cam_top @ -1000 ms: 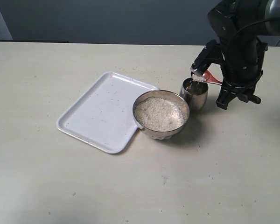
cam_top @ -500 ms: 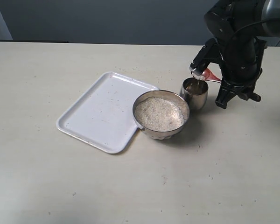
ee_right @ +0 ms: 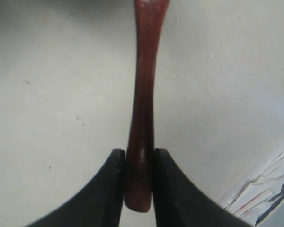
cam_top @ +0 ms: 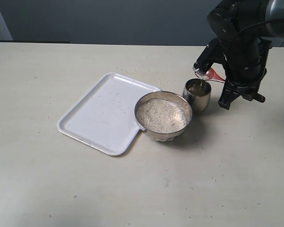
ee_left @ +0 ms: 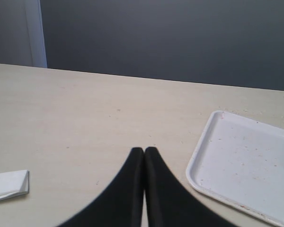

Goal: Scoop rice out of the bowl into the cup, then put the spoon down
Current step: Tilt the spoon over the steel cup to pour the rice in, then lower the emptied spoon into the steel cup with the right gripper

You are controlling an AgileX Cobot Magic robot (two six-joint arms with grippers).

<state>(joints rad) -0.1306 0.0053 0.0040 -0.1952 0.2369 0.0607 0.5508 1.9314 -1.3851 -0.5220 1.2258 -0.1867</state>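
The wide steel bowl (cam_top: 163, 116) sits mid-table, heaped with white rice (cam_top: 161, 115). Just right of it and touching or nearly touching stands the small steel cup (cam_top: 197, 93), with some rice inside. My right gripper (cam_top: 213, 73) is shut on the handle of the reddish-brown spoon (cam_top: 209, 73), whose tilted bowl hangs over the cup's far rim. In the right wrist view the handle (ee_right: 143, 118) is clamped between both black fingers (ee_right: 139, 156). My left gripper (ee_left: 144, 150) is shut on nothing, high over bare table, and does not show in the exterior view.
A white tray (cam_top: 106, 112) lies left of the bowl, touching its rim; its corner (ee_left: 246, 165) shows in the left wrist view. A folded white paper (ee_left: 8, 184) lies on the table by the left gripper. Stray grains dot the tabletop.
The spoon has tipped further over the cup and its rice heap is gone from the spoon. The right arm stayed in place. Bowl, cup and tray stayed put.
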